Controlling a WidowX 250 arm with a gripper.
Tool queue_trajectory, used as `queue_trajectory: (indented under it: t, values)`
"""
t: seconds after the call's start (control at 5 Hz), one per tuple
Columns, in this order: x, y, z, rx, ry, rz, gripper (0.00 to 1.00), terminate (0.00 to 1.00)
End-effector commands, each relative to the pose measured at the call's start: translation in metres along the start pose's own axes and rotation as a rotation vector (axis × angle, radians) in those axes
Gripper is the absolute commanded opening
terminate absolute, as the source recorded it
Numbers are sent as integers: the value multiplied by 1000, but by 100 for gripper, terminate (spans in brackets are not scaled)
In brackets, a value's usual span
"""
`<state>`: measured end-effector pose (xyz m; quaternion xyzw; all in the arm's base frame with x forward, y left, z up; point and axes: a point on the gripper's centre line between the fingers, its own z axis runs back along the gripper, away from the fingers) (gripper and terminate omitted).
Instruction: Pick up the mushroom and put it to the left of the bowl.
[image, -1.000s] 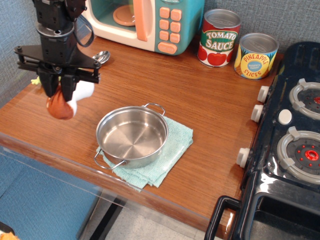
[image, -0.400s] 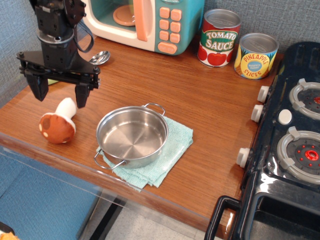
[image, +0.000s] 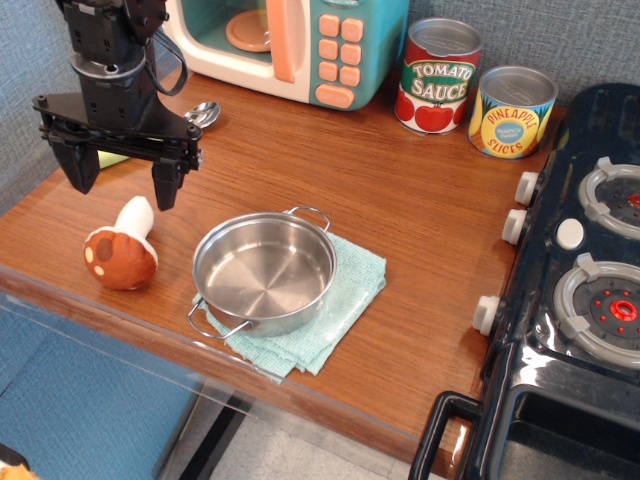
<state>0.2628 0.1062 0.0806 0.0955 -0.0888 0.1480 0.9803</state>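
Observation:
The mushroom (image: 122, 250) lies on its side on the wooden counter, reddish-brown spotted cap toward the front, white stem pointing back. It rests to the left of the bowl (image: 265, 272), a shiny steel pot with two wire handles sitting on a light green cloth (image: 350, 290). My gripper (image: 120, 180) hangs just above and behind the mushroom, jaws spread wide and empty, one finger (image: 78, 168) at the left and one (image: 165, 182) at the right.
A toy microwave (image: 300, 45) stands at the back, with a metal spoon (image: 203, 113) beside it. Tomato sauce can (image: 438, 76) and pineapple can (image: 511, 112) stand at back right. A toy stove (image: 580, 260) fills the right side. The counter's front edge is near the mushroom.
A second ago the gripper held the mushroom above the counter. It opened and let it go; the mushroom now lies on the counter and the gripper has risen slightly.

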Motion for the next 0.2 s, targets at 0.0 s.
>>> queue_trajectory:
  t: [0.0]
  values:
    - [2,2,16,2,-46,5,100,100]
